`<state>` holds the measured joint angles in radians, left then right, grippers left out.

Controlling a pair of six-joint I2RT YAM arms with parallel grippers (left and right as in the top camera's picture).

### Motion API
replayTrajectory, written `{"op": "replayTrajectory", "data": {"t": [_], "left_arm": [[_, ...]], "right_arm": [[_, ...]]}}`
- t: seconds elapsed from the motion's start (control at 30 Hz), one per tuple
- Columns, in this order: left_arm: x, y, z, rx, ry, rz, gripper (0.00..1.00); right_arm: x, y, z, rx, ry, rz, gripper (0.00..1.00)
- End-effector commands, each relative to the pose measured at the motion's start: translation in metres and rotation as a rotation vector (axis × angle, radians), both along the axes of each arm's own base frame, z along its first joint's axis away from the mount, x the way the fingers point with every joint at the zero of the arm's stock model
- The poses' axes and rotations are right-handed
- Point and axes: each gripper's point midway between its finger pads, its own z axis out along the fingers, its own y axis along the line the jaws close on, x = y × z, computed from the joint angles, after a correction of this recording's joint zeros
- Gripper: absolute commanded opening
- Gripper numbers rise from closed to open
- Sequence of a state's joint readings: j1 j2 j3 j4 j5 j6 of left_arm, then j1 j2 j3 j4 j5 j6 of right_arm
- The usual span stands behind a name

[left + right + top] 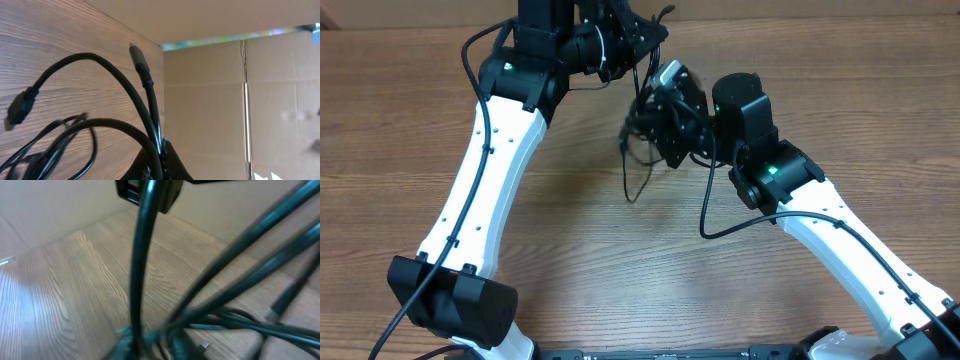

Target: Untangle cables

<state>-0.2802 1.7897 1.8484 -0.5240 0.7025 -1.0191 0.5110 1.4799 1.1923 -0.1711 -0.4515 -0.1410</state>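
The cables (642,125) hang as a black tangle between my two grippers above the wooden table, with one loop (636,185) trailing down onto it. At the back, my left gripper (620,55) is shut on the cables. In the left wrist view its jaws (161,152) pinch two strands, one ending in a plug (139,57) and another in a flat connector (20,107). My right gripper (670,115) is in the tangle from the right. The right wrist view is blurred. There the gripper (150,347) is closing around a bunch of strands (140,270).
The wooden table (570,260) stretches in front of the tangle. A cardboard wall (225,100) stands behind the table. My right arm's own thick black wire (715,215) loops over the table near the tangle.
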Motion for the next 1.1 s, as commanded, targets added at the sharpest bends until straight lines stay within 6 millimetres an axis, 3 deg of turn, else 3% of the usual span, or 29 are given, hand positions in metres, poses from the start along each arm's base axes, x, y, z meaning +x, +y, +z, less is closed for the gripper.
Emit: {"op": "replayTrajectory", "data": {"t": [0.0, 0.27, 0.53, 0.67, 0.8, 1.07], "left_arm": [[0.001, 0.001, 0.009, -0.003, -0.017, 0.023, 0.04], [0.002, 0.001, 0.008, 0.011, -0.027, 0.035, 0.04], [0.024, 0.025, 0.002, 0.160, -0.153, 0.140, 0.04], [0.032, 0.033, -0.001, 0.244, -0.223, 0.164, 0.04], [0.034, 0.039, -0.005, 0.311, -0.258, 0.171, 0.04], [0.029, 0.040, -0.016, 0.347, -0.234, 0.148, 0.04]], "right_arm": [[-0.002, -0.001, 0.013, 0.040, 0.017, -0.027, 0.07], [-0.003, -0.001, 0.012, 0.055, 0.049, -0.037, 0.04], [-0.011, -0.005, -0.005, 0.043, 0.172, -0.060, 0.04], [-0.024, 0.000, -0.007, 0.061, 0.231, -0.004, 0.04], [-0.044, 0.009, 0.007, 0.115, 0.245, 0.111, 0.04], [-0.071, 0.017, 0.059, 0.233, 0.137, 0.280, 0.04]]}}
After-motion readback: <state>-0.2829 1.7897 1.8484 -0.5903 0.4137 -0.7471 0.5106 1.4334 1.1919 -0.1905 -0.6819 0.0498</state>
